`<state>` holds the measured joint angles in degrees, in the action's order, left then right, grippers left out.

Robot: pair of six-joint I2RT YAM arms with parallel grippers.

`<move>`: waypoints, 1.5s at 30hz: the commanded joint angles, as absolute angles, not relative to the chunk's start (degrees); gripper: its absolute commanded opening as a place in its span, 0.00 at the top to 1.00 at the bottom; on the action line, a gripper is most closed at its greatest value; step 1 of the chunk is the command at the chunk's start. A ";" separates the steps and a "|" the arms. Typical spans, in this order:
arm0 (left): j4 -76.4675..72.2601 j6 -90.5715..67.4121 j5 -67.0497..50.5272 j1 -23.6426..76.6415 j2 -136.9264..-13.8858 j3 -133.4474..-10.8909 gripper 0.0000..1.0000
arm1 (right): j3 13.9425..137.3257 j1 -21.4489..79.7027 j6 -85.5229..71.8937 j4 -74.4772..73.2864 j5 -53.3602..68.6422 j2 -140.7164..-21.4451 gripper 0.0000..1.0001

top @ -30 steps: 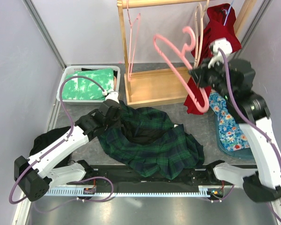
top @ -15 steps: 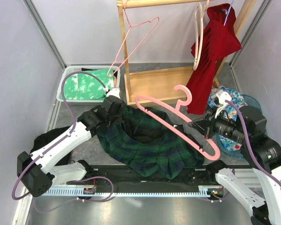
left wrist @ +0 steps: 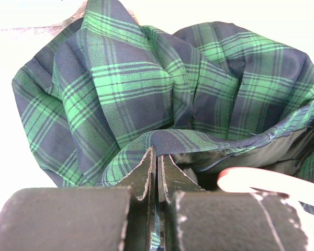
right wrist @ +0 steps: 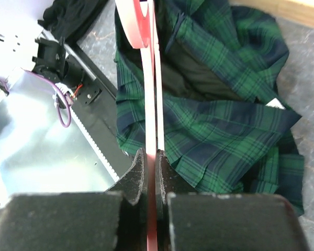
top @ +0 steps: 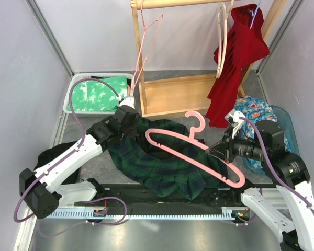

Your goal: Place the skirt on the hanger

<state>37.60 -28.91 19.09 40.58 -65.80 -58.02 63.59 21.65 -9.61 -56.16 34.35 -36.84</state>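
While the left pincer [left wrist: 158, 157] pinches the skirt [left wrist: 146, 89] at its waistband and the right pincer [right wrist: 150, 157] clamps the hanger [right wrist: 150, 94], the cloth looks soft, floppy, best held there.

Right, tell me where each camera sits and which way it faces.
Top external: above, behind the bases, facing down at the table; both arms show.
Left wrist: looks along the left tool, shut on the skirt.
Right wrist: looks down the right tool, shut on the hanger, at the skirt.
All share skirt and hanger.
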 commanded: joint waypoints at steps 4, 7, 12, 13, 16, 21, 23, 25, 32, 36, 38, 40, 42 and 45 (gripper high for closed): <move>36.47 -26.37 17.32 40.17 -65.57 -61.35 0.98 | 59.60 21.88 -10.98 -49.67 35.26 -38.05 1.00; 36.39 -25.75 16.18 40.17 -64.78 -61.17 0.98 | 57.66 21.97 -12.21 -44.75 35.33 -40.07 1.00; 36.39 -24.52 13.63 40.17 -64.95 -61.43 0.98 | 57.04 29.14 -14.15 -37.02 30.43 -46.03 1.00; 36.39 -24.43 13.10 40.17 -64.86 -61.52 0.98 | 57.22 31.79 -14.32 -36.05 28.24 -47.19 1.00; 36.47 -23.82 12.57 40.17 -65.13 -61.52 0.98 | 60.02 42.96 -14.15 -34.02 18.31 -53.16 1.00; 36.74 -23.38 11.08 40.17 -64.60 -61.17 0.98 | 58.28 48.86 -14.41 -27.26 11.96 -56.69 1.00; 36.74 -22.86 9.15 40.17 -64.42 -60.74 0.98 | 54.42 50.00 -14.50 -21.40 10.90 -56.08 1.00; 36.65 -22.24 6.51 40.17 -64.34 -60.56 0.98 | 49.69 52.11 -14.68 -17.07 8.27 -54.50 1.00; 34.37 -18.37 -5.87 40.17 -62.84 -59.33 0.92 | 37.81 55.72 -15.38 2.34 1.58 -50.54 1.00; 32.96 -16.00 -18.59 40.17 -62.40 -59.50 0.62 | 33.32 56.07 -16.08 8.43 0.70 -48.52 1.00; 32.96 -15.65 -22.04 40.17 -61.18 -59.68 0.46 | 32.00 56.16 -16.52 10.27 0.62 -47.73 1.00; 33.05 -15.47 -23.73 40.17 -59.34 -59.59 0.37 | 31.38 56.16 -16.35 10.81 0.79 -46.41 1.00; 33.83 -15.03 -20.24 40.17 -56.10 -59.76 0.32 | 31.29 56.16 -15.91 10.72 1.40 -45.27 1.00; 36.20 -14.42 -11.47 40.17 -51.96 -61.08 0.28 | 30.59 56.16 -15.47 11.68 3.16 -42.90 1.00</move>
